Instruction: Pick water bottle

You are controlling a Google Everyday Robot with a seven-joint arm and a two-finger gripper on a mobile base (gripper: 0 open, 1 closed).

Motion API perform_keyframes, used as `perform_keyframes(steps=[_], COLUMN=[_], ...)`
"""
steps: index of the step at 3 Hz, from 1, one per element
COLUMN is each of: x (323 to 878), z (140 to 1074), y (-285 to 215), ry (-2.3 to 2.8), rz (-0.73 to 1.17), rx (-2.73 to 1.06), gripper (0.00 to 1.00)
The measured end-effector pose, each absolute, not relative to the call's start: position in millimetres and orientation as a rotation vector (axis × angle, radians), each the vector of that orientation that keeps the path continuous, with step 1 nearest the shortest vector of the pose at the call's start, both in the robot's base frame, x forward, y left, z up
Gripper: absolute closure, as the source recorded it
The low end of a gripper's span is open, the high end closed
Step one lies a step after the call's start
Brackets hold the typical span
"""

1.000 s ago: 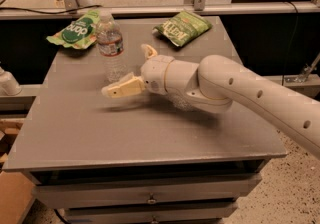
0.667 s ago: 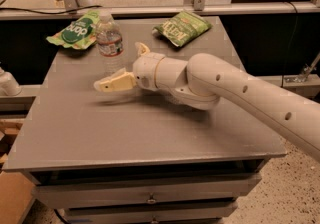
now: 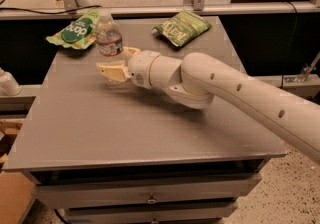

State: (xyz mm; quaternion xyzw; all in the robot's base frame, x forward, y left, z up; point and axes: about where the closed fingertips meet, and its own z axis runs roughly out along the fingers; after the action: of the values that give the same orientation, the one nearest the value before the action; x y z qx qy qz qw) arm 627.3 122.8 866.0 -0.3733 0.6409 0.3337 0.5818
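The water bottle [image 3: 109,37] is clear ribbed plastic with a white cap and a white-and-red label. It stands upright at the back left of the grey table [image 3: 100,128]. My gripper [image 3: 120,62] reaches in from the right at the bottle's lower part. It is open, with one cream finger in front of the bottle's base and the other behind it to the right. The near finger hides the bottom of the bottle. I cannot tell whether the fingers touch it.
A green snack bag [image 3: 75,30] lies just behind and left of the bottle, at the table's back left corner. A second green bag [image 3: 182,28] lies at the back right. My thick white arm [image 3: 235,93] crosses the table's right half. A drawer [image 3: 150,195] sits below.
My gripper has moved left and toward the back of the table. It was short of the bottle and now has its fingers on either side of the bottle's base.
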Motion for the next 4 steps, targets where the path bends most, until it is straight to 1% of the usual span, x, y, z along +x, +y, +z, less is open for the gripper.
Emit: perform_keyframes(steps=[2,3,4], x=[610.2,588.3,555.8], z=[890.3,909.2,932.7], y=[108.4,100.8,93.2], ry=[1.500,1.482,1.444], rz=[0.835,0.883,0.940], rx=[-0.812,-0.800,-0.799], gripper=[0.93,1.00,1.00])
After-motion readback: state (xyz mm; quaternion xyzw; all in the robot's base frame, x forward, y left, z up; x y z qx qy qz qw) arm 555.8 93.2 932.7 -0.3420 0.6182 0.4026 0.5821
